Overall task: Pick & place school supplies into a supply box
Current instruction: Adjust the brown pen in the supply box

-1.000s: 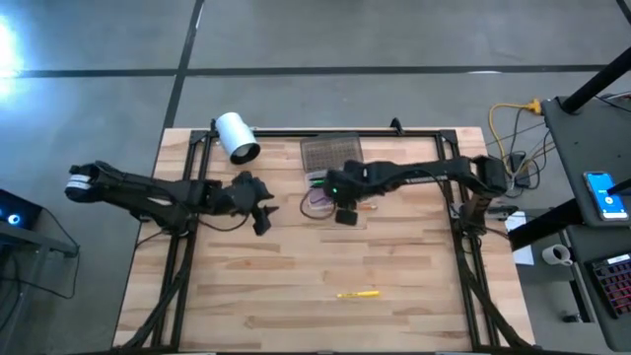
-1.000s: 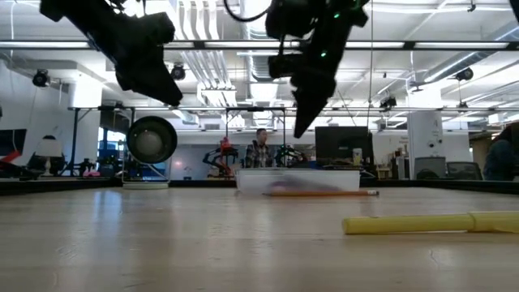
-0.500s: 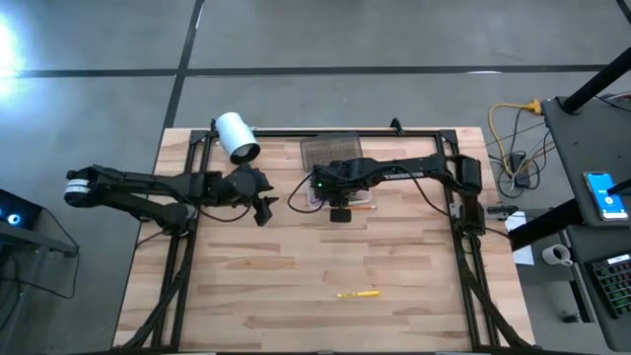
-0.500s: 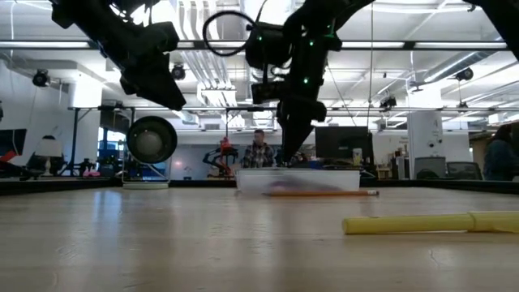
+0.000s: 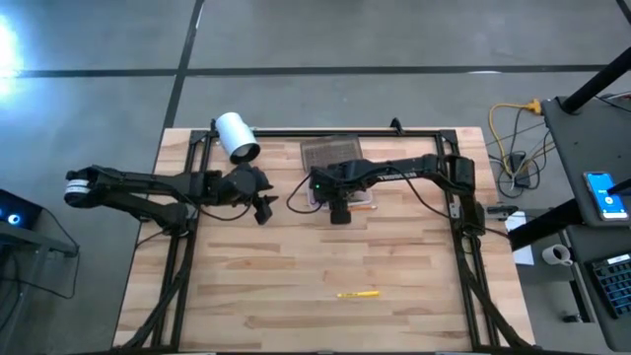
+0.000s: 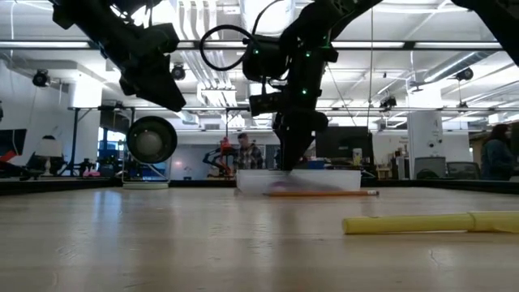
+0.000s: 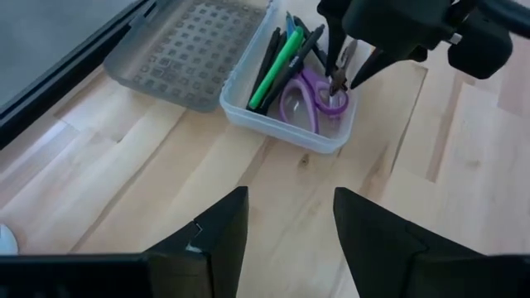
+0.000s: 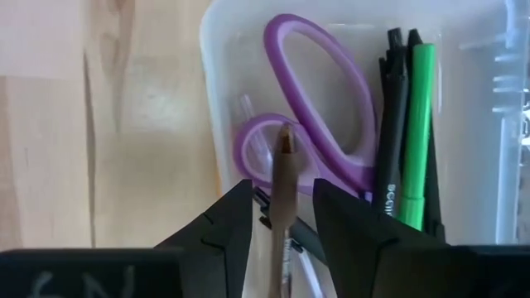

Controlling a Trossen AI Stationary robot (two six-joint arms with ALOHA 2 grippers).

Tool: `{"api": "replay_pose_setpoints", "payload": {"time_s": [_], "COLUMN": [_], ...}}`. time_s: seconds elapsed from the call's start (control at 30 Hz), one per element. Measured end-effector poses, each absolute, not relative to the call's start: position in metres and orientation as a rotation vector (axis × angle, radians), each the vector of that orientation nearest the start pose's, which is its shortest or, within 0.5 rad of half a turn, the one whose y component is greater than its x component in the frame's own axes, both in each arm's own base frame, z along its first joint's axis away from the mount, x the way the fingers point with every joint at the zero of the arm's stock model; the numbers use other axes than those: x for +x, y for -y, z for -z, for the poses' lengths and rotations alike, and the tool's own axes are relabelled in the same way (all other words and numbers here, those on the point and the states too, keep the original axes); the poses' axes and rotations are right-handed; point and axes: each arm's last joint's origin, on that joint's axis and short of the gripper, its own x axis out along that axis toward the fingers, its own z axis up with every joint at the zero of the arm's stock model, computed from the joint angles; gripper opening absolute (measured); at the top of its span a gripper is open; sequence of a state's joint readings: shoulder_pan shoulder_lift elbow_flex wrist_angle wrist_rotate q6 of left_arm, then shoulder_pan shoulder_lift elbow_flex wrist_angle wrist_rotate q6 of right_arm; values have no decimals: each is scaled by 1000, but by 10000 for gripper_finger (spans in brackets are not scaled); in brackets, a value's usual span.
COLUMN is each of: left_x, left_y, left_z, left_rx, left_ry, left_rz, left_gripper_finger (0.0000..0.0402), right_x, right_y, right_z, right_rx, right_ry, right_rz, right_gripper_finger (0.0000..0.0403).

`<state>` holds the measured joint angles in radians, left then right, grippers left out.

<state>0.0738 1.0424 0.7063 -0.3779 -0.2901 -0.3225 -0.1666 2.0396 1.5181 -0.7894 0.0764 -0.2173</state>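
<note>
Right claw: the right claw (image 8: 284, 217) is hanging low over the near end of the small clear plastic supply box (image 5: 340, 197), its fingers part open around a thin brownish pencil (image 8: 284, 186) in the box.
Left claw: the left claw (image 7: 290, 217) is hovering released above the wooden bench (image 5: 296, 286), just left of the box and facing it, carrying nothing.
Already in the box: purple-handled scissors (image 8: 319, 116), two black pens (image 8: 396, 124) and a green pen (image 8: 418, 124) are lying inside.
Still to do: a yellow pen (image 5: 357, 293) is lying well apart toward the bench's front edge, and an orange pencil (image 6: 320, 193) is resting beside the box's front wall.
Judged progress: past halfway, with the lid still to shut.
Box lid: the grey textured hinged lid (image 7: 186, 54) is lying flat open behind the box.
Other things: a white cylinder roll (image 5: 237, 136) is sitting at the far left corner, clear of the work.
In the way: the scissors' handles are crowding the spot under the pencil.
</note>
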Motion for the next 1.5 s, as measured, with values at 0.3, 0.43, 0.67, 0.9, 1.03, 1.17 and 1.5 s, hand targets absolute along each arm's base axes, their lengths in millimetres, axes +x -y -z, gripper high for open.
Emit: {"api": "replay_pose_setpoints", "payload": {"time_s": [0.3, 0.43, 0.67, 0.9, 1.03, 1.17, 1.5], "left_x": [209, 209, 209, 209, 209, 209, 209], "left_y": [-24, -24, -24, -24, -24, -24, -24], "left_z": [-245, -245, -245, -245, -245, -245, -245], "left_rx": [-229, -229, -236, -236, -236, -236, -236], "left_ry": [-649, -650, -648, -648, -648, -648, -648], "left_rz": [-460, -460, -465, -465, -465, -464, -464], "left_gripper_finger": [164, 164, 164, 164, 164, 164, 164], "right_x": [399, 399, 401, 397, 398, 404, 426], "right_y": [81, 82, 83, 94, 96, 96, 109], "right_z": [-172, -161, -159, -177, -187, -198, -178], "right_rx": [-108, -91, -107, -130, -148, -221, -447], "right_ry": [-1313, -1347, -1358, -1373, -1372, -1337, -1403], "right_rz": [42, 28, 17, 80, 102, 60, -39], "right_gripper_finger": [93, 85, 75, 23, 23, 23, 27]}}
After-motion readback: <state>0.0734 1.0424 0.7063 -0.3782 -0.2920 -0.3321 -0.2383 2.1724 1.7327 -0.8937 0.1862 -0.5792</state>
